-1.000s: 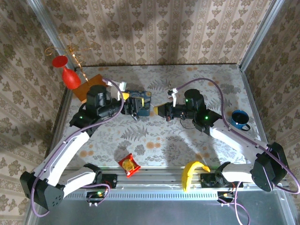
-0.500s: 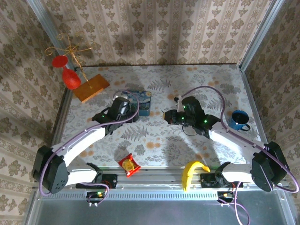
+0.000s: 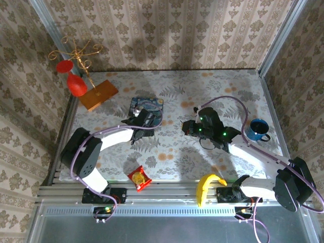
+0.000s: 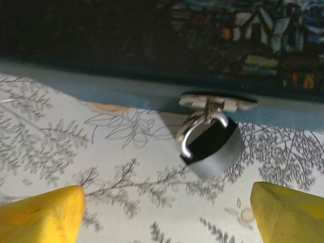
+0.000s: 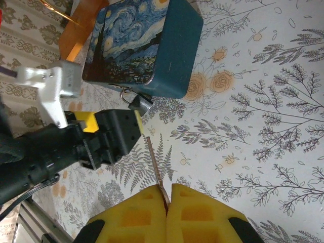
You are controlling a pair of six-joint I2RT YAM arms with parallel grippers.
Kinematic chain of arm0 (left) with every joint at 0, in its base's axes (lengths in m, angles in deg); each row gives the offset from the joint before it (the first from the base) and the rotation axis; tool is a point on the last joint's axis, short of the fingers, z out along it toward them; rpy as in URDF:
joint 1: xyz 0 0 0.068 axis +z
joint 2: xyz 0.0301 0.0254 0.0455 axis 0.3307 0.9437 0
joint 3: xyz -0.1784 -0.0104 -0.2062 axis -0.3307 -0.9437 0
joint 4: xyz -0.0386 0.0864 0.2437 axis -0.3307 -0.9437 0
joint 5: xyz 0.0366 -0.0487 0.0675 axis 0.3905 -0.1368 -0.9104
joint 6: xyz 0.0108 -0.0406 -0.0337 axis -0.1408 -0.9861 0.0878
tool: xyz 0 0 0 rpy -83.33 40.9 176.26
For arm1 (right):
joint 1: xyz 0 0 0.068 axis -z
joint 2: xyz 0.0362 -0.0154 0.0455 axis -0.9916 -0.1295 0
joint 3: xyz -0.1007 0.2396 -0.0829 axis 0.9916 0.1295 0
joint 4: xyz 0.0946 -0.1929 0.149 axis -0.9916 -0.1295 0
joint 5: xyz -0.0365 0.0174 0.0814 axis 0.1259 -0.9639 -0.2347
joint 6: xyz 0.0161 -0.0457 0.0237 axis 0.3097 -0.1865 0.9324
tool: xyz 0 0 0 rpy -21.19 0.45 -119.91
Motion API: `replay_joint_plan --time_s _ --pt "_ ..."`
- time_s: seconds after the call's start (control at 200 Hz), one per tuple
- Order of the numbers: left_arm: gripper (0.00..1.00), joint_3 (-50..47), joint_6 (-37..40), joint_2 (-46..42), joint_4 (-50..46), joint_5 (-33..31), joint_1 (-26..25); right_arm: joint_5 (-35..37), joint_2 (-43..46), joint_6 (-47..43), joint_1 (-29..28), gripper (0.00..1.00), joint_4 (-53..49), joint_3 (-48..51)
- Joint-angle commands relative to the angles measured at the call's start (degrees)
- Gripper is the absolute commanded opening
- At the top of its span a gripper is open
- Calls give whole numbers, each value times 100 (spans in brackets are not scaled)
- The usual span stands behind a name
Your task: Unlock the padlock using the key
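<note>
Padlock (image 4: 215,147) is hanging by its silvery shackle from the latch on the blue painted tin (image 3: 147,108), and its dark grey body is resting tilted on the floral surface (image 3: 172,152) just in front of the tin's wall. The tin is sitting left of centre on that surface, toward the back. The left claw (image 4: 164,217) is hovering low, directly facing the padlock, with its yellow fingers (image 4: 43,215) standing wide apart, released and gripping nothing. The right claw (image 5: 168,191) is pointing at the tin from the right, apart from it, and is clenched on the key (image 5: 154,162). The key's thin blade is sticking out between the pads toward the lock
</note>
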Motion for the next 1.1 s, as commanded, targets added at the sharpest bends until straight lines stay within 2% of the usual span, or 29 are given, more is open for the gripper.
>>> replay_joint_plan --time_s 0.0,0.08,0.25,0.505,0.725,1.095 --pt "86 338 7 349 349 -359 -70 163 93 -7 29 0 -68 -2" --pt "87 411 22 607 686 -527 -113 143 70 -11 38 0 -24 0" --pt "86 794 20 1075 800 -753 -118 84 51 -16 38 0 59 15" --pt "80 1350 343 1493 888 -605 -205 108 21 -3 72 0 143 58" --pt "76 1570 -30 1554 420 -991 -196 67 -30 17 82 0 148 33" --pt "67 1651 8 1720 514 -980 -87 12 -125 35 91 0 224 -20"
